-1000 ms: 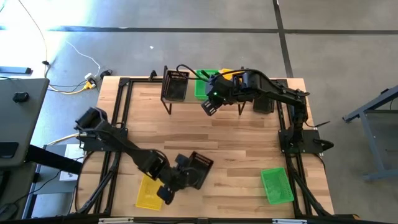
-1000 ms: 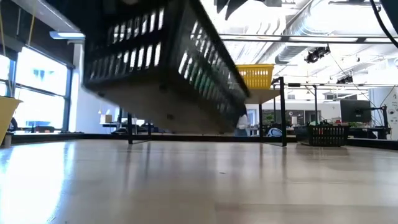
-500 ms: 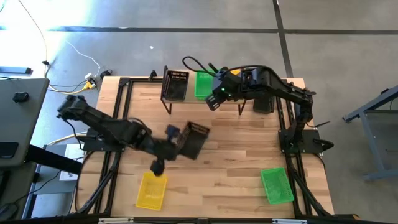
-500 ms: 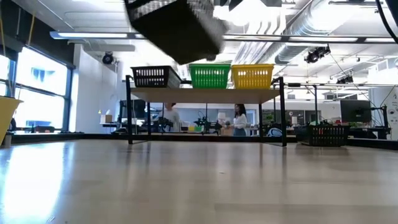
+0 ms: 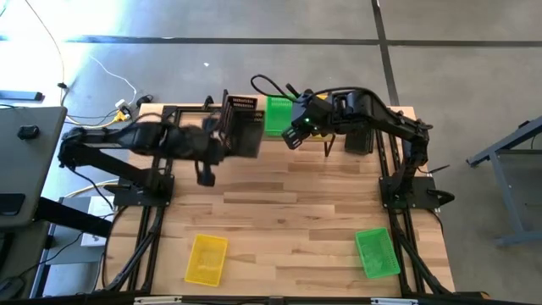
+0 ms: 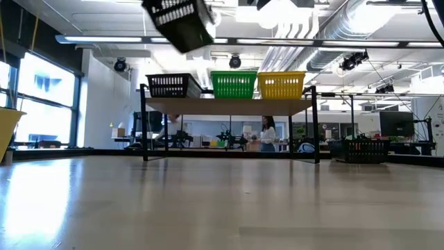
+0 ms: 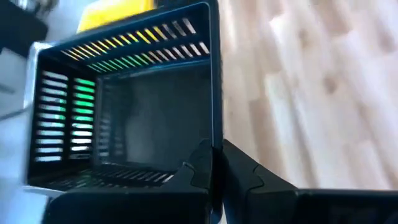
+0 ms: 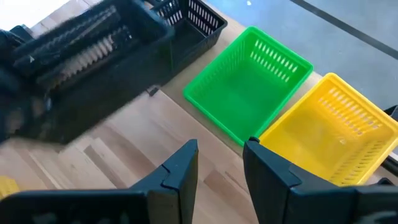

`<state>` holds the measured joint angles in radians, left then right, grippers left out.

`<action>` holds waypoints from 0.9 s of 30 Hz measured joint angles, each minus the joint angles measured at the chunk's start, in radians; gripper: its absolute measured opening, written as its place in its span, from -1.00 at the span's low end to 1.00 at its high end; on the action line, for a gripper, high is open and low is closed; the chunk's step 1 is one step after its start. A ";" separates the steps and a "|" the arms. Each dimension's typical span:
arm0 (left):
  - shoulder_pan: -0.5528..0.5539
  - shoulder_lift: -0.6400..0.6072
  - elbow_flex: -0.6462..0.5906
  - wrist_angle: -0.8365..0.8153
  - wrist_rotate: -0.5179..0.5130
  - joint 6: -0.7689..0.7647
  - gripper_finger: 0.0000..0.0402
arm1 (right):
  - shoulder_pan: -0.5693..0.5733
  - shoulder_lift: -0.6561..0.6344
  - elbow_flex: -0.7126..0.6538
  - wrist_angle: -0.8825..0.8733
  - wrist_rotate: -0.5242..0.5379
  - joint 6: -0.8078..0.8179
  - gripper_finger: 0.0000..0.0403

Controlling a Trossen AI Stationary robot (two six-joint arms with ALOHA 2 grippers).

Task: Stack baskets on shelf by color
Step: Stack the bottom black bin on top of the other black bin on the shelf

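left hand has swung up from mid-bench to the shelf's left end since 0.5 s ago, clamped on the rim of a black basket carried tilted, now right by the black basket on the shelf; can't tell if the two touch. in low view the carried basket is smaller and higher than before, above the shelf, its top cut off by the frame. l wrist view: fingers pinch the basket wall, rest blurred. green basket on shelf and yellow basket on shelf sit in a row w/ the black one; from above the yellow is mostly hidden under the right arm. right hand hovers just off the shelf front, barely moved, fingers apart, holding nothing. loose yellow basket and loose green basket lie on the bench near edge, unchanged. another black basket by the shelf's right end, partly hidden by the arm.
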<state>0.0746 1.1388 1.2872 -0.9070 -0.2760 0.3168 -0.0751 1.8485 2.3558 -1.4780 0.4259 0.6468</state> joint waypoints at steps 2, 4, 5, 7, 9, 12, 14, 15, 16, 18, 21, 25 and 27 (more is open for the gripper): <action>0.051 -0.017 -0.002 -0.017 0.000 0.040 -1.00 | -0.006 0.000 0.000 0.000 -0.003 -0.005 -0.43; 0.092 -0.028 -0.001 -0.015 0.004 0.068 -1.00 | -0.011 0.000 0.000 0.001 -0.007 -0.018 -0.43; 0.119 -0.030 -0.001 -0.022 0.003 0.090 -1.00 | -0.012 0.000 0.000 0.001 -0.006 -0.019 -0.43; 0.161 -0.030 -0.001 -0.015 0.008 0.127 -1.00 | -0.017 0.000 0.000 0.002 -0.004 -0.019 -0.43; 0.206 -0.028 -0.001 -0.017 0.027 0.157 -1.00 | -0.017 0.000 0.000 0.002 -0.004 -0.019 -0.43; 0.263 -0.016 -0.001 -0.017 0.041 0.200 -1.00 | -0.017 0.000 0.000 0.002 -0.004 -0.022 -0.43; 0.297 -0.001 -0.001 -0.017 0.042 0.220 -1.00 | -0.017 0.000 0.000 0.003 -0.006 -0.027 -0.43; 0.317 0.004 -0.001 -0.019 0.053 0.228 -1.00 | -0.017 0.000 0.000 0.003 -0.006 -0.026 -0.43; 0.336 0.009 -0.001 -0.021 0.069 0.240 -1.00 | -0.017 0.000 0.000 0.003 -0.007 -0.026 -0.43; 0.370 0.018 -0.001 -0.023 0.099 0.258 -1.00 | -0.017 0.000 0.000 0.003 -0.007 -0.026 -0.43; 0.410 0.043 -0.001 -0.034 0.111 0.288 -1.00 | -0.017 0.000 0.000 0.003 -0.008 -0.035 -0.43; 0.443 0.063 -0.001 -0.049 0.145 0.321 -1.00 | -0.017 0.000 0.000 0.003 -0.008 -0.053 -0.43; 0.449 0.071 -0.001 -0.050 0.158 0.332 -1.00 | -0.017 0.000 0.000 0.003 -0.009 -0.053 -0.43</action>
<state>0.5236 1.2102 1.2858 -0.9565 -0.1176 0.6489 -0.0917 1.8484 2.3558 -1.4750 0.4171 0.5938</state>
